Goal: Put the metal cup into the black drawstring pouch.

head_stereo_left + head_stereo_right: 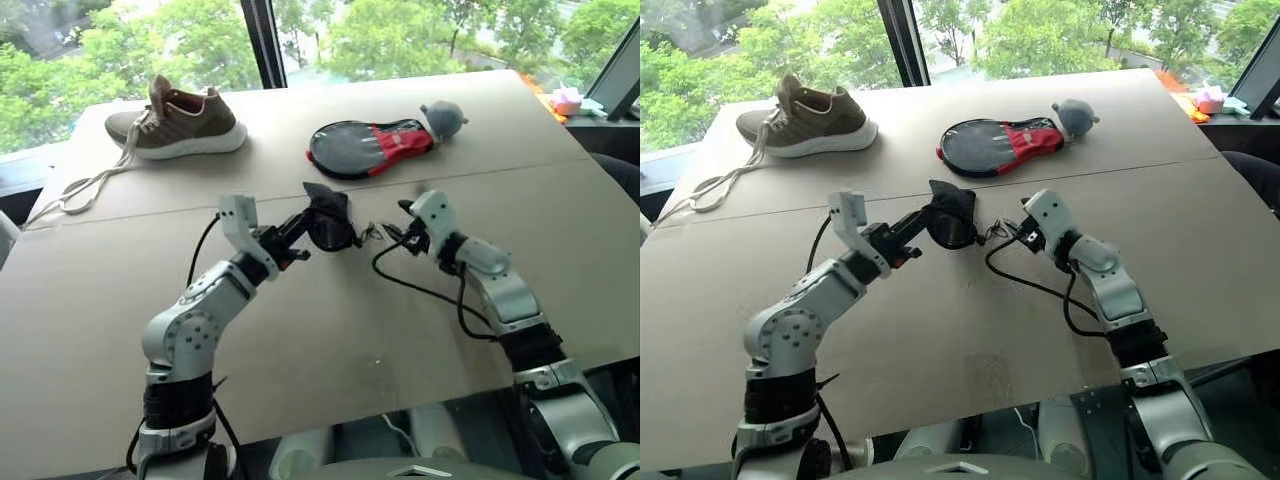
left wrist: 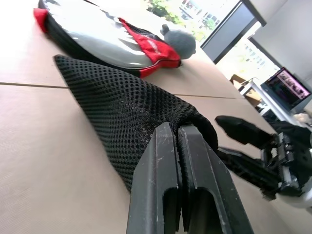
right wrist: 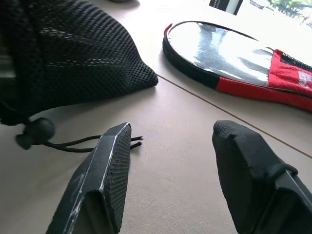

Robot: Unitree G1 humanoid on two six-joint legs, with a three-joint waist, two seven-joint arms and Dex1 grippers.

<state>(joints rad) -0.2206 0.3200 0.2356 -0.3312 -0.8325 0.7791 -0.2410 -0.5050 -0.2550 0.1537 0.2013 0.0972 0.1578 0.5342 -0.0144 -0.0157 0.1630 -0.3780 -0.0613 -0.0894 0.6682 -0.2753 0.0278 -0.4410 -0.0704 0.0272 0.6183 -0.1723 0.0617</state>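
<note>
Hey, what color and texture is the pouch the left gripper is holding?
Black, open-weave mesh. The pouch shows best in the left wrist view, pinched by the left gripper.

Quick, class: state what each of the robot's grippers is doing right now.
Left gripper: shut on the black drawstring pouch.
Right gripper: open, holding nothing, beside the pouch's cord.

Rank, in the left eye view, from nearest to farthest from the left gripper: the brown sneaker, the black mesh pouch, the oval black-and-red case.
1. Black mesh pouch, clamped in the left gripper.
2. Oval black-and-red case, behind, rightward.
3. Brown sneaker, far back, leftward.
</note>
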